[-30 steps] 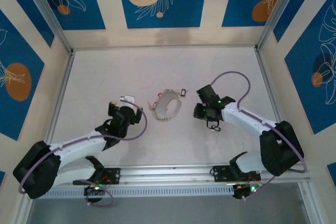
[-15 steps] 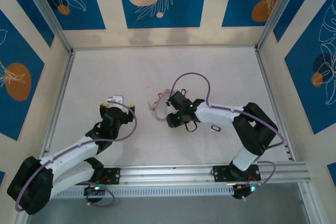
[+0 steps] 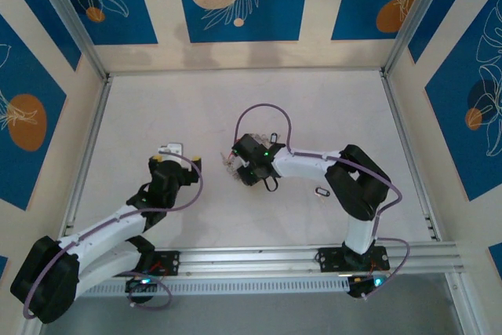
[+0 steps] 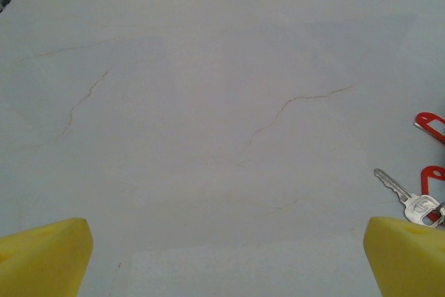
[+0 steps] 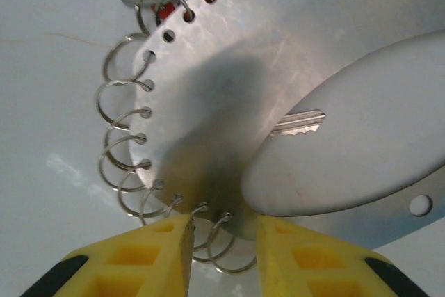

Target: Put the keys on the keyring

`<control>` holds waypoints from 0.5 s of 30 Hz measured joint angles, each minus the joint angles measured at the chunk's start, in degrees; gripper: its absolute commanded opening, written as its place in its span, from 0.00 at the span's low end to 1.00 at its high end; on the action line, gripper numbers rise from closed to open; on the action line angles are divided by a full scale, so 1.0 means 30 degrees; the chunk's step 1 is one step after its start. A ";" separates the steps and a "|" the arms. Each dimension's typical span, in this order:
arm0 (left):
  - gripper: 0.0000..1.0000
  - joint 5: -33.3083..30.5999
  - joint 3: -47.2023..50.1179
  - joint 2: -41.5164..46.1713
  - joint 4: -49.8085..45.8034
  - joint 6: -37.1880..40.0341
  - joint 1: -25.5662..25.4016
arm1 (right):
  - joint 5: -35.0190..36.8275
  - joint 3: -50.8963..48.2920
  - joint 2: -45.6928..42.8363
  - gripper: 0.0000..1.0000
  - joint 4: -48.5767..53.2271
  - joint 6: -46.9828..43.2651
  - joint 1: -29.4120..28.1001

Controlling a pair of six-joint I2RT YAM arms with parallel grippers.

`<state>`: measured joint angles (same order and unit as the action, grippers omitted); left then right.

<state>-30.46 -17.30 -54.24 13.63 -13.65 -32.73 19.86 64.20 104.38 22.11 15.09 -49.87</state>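
Close up, the right claw (image 5: 222,241) at the frame's bottom edge straddles the fringed rim of the keyring (image 5: 208,88); whether it grips, I cannot tell. Pinched askew, the thin wire might slip or bend. Left claw (image 4: 222,262) gapes wide, keys (image 4: 410,199) lower right. No readable writing.

black-and-white arms (image 3: 310,164), looped purple cables (image 3: 267,106) (yellow gripper fingertips (image 5: 139,259))
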 measured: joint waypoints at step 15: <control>1.00 0.0000 0.0000 -0.0131 -0.0022 0.0000 0.0000 | 0.0831 0.0481 0.0678 0.34 0.0721 -0.0495 -0.0007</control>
<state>-30.46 -17.30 -54.63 13.56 -13.65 -32.73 22.35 65.65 106.41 24.27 13.61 -49.89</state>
